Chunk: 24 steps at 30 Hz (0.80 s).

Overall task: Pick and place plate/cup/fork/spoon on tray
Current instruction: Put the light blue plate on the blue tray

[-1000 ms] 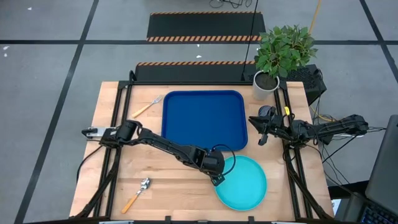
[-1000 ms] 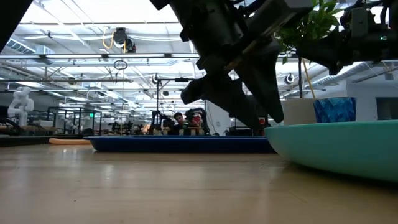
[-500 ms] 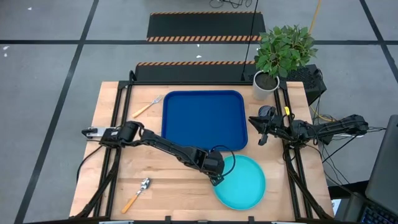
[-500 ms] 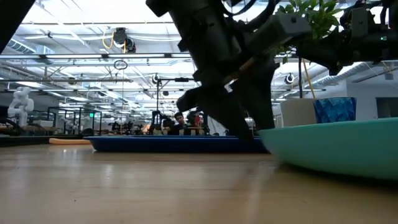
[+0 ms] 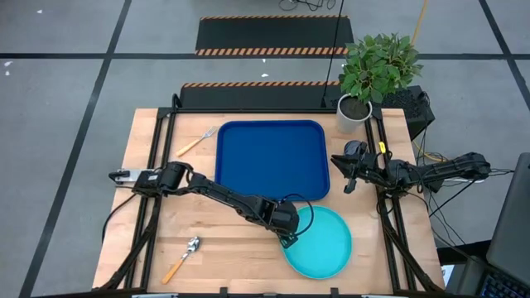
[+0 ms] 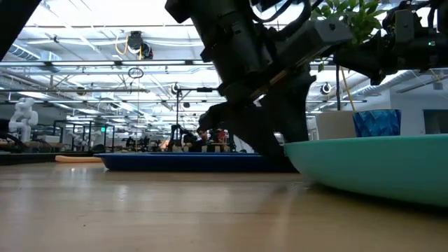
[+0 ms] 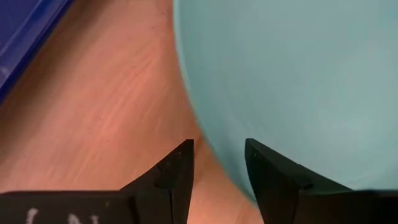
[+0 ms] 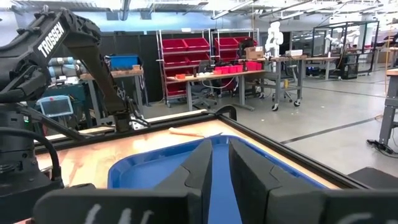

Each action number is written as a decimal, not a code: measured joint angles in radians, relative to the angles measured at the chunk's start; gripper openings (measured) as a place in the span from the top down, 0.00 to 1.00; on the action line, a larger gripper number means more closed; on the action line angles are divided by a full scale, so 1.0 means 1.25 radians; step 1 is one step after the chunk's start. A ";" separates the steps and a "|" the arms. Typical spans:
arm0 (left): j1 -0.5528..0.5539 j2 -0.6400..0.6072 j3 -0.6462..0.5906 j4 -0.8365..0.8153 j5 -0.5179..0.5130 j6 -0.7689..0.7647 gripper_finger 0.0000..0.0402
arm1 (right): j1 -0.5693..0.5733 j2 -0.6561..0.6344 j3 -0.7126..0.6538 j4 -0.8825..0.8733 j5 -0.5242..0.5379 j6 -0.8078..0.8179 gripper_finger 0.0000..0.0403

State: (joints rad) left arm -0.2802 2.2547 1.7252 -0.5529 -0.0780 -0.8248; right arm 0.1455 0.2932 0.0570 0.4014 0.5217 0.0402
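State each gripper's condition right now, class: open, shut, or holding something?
Left gripper: open, straddling the plate rim, not yet closed.
Right gripper: empty, fingers nearly together, beside the tray.

Two dark jointed arms, white TROSSEN lettering, black cables

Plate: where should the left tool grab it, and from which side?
Take the plate by its raised rim on its left edge, one finger inside, one outside. It lies flat, so only the rim offers purchase; the left tool already straddles it there.
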 joint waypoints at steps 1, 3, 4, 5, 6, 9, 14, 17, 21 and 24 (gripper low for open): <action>0.000 0.000 0.000 -0.002 0.000 0.000 0.68 | 0.000 0.000 0.000 0.000 0.000 0.000 0.88; 0.000 0.000 0.000 -0.003 0.000 0.002 0.76 | 0.000 0.000 0.000 0.000 0.000 0.000 0.88; 0.000 0.000 0.000 -0.004 -0.001 0.003 0.80 | 0.000 0.000 0.000 -0.001 0.000 0.000 0.88; 0.000 0.000 0.000 -0.004 -0.001 0.004 0.85 | 0.000 0.000 0.000 -0.001 0.000 0.000 0.88; 0.001 0.000 0.000 -0.002 0.002 0.008 0.91 | 0.000 0.000 0.000 -0.001 0.000 0.000 0.88; 0.000 -0.002 0.002 0.000 0.028 0.021 0.97 | 0.000 0.000 0.000 -0.001 0.001 0.000 0.88; -0.004 -0.002 0.001 -0.004 0.036 0.025 0.98 | 0.000 0.000 0.000 -0.002 0.001 0.000 0.88; -0.003 -0.002 0.001 -0.020 0.037 0.027 0.98 | 0.000 0.000 0.000 -0.002 0.001 0.000 0.88; -0.002 -0.002 0.002 -0.045 0.044 0.042 0.99 | 0.000 0.000 0.000 -0.002 0.001 0.000 0.88; -0.001 -0.003 0.002 -0.046 0.062 0.067 0.99 | 0.000 0.000 0.000 -0.002 0.001 0.000 0.88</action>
State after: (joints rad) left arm -0.2810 2.2513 1.7275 -0.6110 -0.0004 -0.7409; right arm 0.1455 0.2932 0.0570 0.3985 0.5224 0.0402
